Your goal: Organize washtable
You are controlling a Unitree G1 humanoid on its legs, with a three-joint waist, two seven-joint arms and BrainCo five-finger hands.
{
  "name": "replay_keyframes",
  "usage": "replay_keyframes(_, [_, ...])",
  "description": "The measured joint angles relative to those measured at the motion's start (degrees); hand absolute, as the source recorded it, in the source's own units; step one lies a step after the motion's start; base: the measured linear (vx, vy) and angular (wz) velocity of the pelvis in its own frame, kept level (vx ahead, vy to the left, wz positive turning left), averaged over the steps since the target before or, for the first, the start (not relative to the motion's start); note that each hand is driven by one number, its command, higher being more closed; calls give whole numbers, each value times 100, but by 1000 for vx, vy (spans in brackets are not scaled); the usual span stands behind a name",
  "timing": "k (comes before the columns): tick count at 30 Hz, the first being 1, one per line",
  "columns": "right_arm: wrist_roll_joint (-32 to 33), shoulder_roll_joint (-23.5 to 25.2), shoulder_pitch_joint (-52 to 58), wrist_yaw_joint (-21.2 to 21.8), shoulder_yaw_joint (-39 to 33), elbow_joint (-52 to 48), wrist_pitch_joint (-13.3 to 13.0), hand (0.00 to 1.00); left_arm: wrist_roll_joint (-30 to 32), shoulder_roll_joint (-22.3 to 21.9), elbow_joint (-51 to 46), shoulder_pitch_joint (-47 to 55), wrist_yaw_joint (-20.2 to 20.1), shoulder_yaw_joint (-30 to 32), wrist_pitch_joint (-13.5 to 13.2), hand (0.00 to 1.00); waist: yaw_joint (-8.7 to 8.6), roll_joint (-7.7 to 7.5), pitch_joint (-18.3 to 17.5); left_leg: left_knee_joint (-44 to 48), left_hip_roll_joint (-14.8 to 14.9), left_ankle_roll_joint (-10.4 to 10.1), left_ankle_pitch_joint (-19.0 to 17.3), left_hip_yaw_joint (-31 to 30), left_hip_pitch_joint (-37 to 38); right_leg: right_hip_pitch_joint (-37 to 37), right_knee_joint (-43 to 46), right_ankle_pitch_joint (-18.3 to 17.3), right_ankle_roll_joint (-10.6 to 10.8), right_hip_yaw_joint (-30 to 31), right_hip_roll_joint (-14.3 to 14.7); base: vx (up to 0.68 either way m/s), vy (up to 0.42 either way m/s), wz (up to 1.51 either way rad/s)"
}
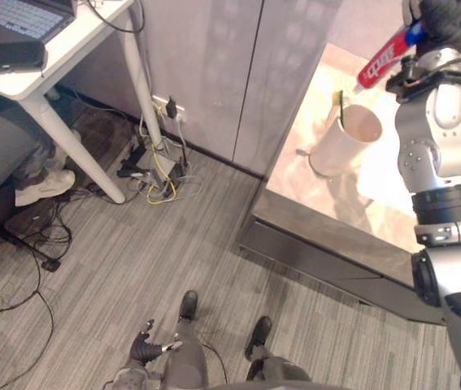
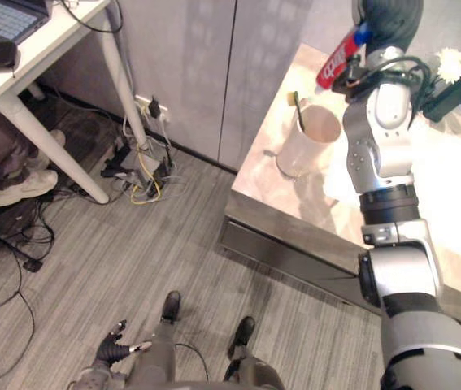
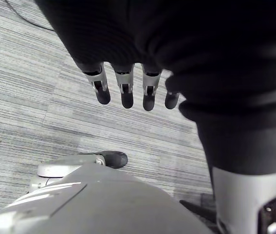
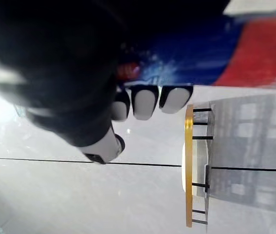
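My right hand [image 1: 445,20] is raised over the far side of the marble washtable [image 1: 328,203], shut on a red and blue toothpaste tube [image 1: 384,57]. The tube slants down toward a white cup [image 1: 344,142] that stands on the counter with a green toothbrush [image 2: 297,106] in it. In the right wrist view the fingers [image 4: 142,102] curl round the tube [image 4: 254,53]. Low by my side, my left hand [image 1: 145,348] hangs over the floor, its fingers [image 3: 125,92] straight and holding nothing.
A white flower [image 2: 451,61] and a dark holder stand at the counter's back right. A gold-rimmed object [image 4: 190,165] shows past the right hand. At the left are a white desk [image 1: 67,57] with a laptop, a seated person's shoe [image 1: 43,187] and cables [image 1: 157,175].
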Motion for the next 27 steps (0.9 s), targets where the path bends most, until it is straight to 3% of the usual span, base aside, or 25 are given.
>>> replay_keyframes(27, [-163, 79, 265, 2, -154, -19, 0, 100, -1, -25, -120, 27, 3, 45, -24, 0, 7, 22, 171, 0, -15, 21, -14, -8, -10, -36, 73, -36, 16, -2, -23, 0, 0, 0])
